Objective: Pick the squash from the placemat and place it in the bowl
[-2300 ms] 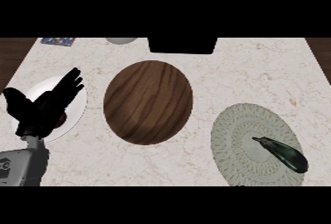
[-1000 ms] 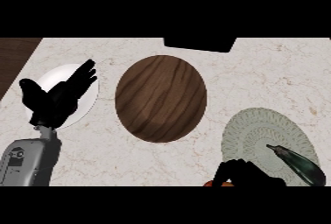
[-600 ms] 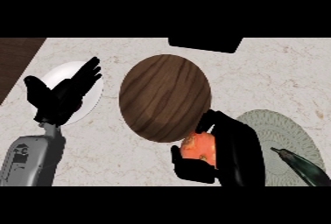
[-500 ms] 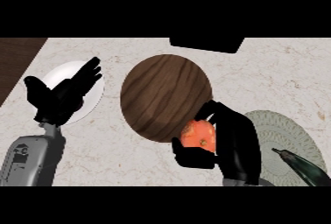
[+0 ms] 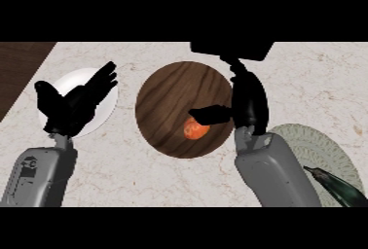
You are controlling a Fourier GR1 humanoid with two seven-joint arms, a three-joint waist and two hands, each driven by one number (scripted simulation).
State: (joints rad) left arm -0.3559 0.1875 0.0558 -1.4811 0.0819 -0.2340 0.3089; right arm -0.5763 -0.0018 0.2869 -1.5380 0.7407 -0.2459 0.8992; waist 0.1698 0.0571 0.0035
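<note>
A small orange squash (image 5: 194, 130) lies inside the brown wooden bowl (image 5: 161, 97) at the middle of the counter. My right hand (image 5: 248, 104) hangs over the bowl's right rim, open, fingers straight and pointing away from me. Its thumb sticks out to the left just above the squash, and nothing is curled round the squash. The round grey-green placemat (image 5: 325, 151) lies at the lower right, partly hidden by my right forearm. A dark green long vegetable (image 5: 339, 187) rests on the placemat's near right part. My left hand (image 5: 72, 104) rests open at the left.
A white plate (image 5: 105, 108) lies under and behind my left hand. A black box-like object (image 5: 231, 49) stands at the counter's far edge behind the bowl. The counter's dark wooden edge (image 5: 18, 63) shows at the upper left.
My right hand rose from the lower right with the orange squash held in it and moved up-left over the bowl. Its fingers have since straightened, and the squash lies in the bowl.
</note>
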